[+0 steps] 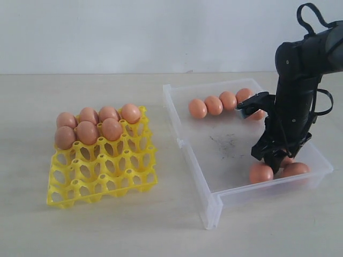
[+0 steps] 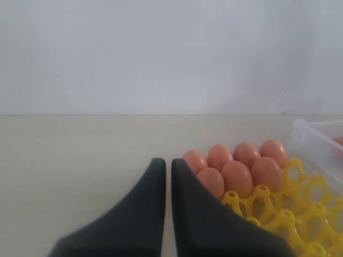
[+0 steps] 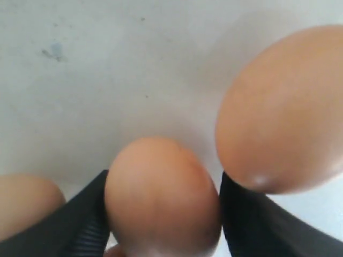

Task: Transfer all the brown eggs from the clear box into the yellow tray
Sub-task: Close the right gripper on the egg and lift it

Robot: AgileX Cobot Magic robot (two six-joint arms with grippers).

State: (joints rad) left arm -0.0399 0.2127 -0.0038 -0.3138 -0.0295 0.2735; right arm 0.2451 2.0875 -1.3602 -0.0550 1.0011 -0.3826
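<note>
**A:** Status, outside camera?

**B:** Your right gripper (image 1: 274,160) is down in the clear box (image 1: 214,206), among the brown eggs (image 1: 261,172) at its near corner. Seven already sit in the yellow tray (image 1: 102,182).

**A:** Left wrist?

**B:** The left gripper (image 2: 167,163) is closed and empty, beside the tray.

**A:** Right wrist?

**B:** The jaws are wide, flanking one egg (image 3: 161,198). I can't tell if it's clamped. A neighbouring egg (image 3: 284,118) crowds one finger, so your lift could knock it.

The smooth orange-brown oval eggs (image 1: 198,108) have matt shells with only a faint sheen. The large shallow transparent plastic box (image 1: 185,152) looks glossy, its floor marred by dark scuffs. The bright yellow moulded plastic egg tray (image 1: 102,182) is slightly shiny. The pale beige surface (image 1: 107,230) is smooth and matt. The left pincer (image 2: 168,163) has smooth matt black fingers (image 2: 198,214); the right pincer (image 3: 163,225) has finely ribbed black pads (image 3: 88,235).
</note>
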